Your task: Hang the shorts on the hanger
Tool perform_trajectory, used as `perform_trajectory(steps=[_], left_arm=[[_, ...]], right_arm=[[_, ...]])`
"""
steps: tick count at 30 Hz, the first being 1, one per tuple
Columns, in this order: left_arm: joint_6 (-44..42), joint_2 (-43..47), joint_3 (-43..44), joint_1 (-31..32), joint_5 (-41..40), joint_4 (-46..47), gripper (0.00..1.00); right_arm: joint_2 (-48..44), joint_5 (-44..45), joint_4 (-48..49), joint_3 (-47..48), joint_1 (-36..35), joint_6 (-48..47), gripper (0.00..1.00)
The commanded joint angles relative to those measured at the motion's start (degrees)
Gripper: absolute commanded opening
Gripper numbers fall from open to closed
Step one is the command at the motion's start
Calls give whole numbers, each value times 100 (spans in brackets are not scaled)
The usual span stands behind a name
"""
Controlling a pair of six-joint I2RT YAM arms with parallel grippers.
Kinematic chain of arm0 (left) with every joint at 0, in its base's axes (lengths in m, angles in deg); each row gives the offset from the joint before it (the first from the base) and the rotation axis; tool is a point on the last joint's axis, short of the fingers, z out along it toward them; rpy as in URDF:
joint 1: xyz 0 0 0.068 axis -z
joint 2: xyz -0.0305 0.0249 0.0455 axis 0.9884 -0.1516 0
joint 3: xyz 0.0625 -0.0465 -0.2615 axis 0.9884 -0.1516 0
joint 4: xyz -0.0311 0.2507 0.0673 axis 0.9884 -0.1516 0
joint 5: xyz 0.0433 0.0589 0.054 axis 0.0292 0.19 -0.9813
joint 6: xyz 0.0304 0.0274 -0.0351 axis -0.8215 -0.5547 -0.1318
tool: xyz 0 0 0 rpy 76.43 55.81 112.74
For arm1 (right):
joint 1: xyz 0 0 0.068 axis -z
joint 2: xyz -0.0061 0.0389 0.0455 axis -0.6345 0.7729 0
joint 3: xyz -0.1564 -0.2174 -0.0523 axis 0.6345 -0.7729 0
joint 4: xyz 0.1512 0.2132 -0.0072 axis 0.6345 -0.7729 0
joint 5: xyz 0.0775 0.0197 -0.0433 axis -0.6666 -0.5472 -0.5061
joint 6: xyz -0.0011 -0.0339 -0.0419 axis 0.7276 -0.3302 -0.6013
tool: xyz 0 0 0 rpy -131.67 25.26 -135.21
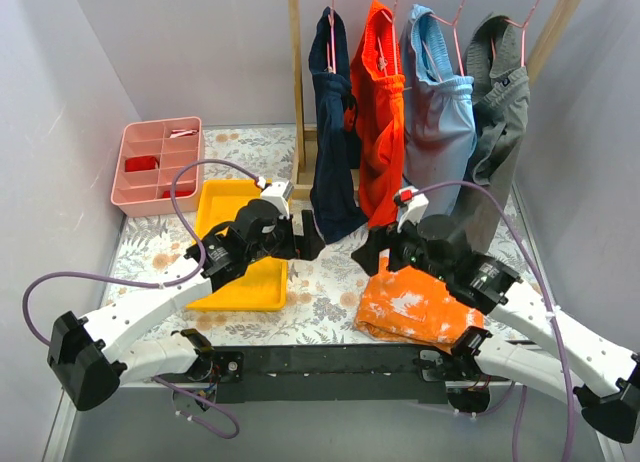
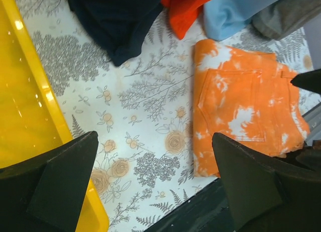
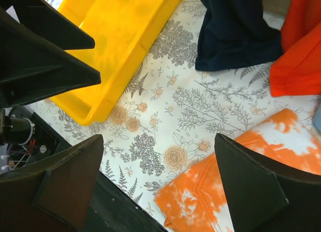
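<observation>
The shorts (image 1: 500,112) hang draped on the hanger (image 1: 518,27) at the right end of the rack (image 1: 297,82); placement appears done. The left gripper (image 1: 308,244) and right gripper (image 1: 365,250) hover over the counter (image 1: 320,292), jaws apart, empty. An orange blotched cloth (image 1: 415,307) lies under the right arm and a yellow tray (image 1: 225,207) under the left.

Floral-print table (image 1: 330,282) carrying a yellow tray (image 1: 225,197) left of centre, a pink compartment box (image 1: 157,204) upper left, an orange white-blotched cloth (image 1: 415,307) folded lower right, and a wooden rack (image 1: 305,167) standing at top centre.
</observation>
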Motion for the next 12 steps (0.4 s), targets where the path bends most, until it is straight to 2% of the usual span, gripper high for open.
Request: perform_trajectory(steps=[1,4,12], left_arm=[[352,175,-484,-10,-347,246,98],[334,166,-617,-10,-461,369,98],[220,508,-899,-10,-663,694,98]], right_arm=[[-259,893,1774,-745,-318,297,99],[-260,928,2127,-1028,-327,201,99],[-356,1262,2331,-1319,-318,-142,99]])
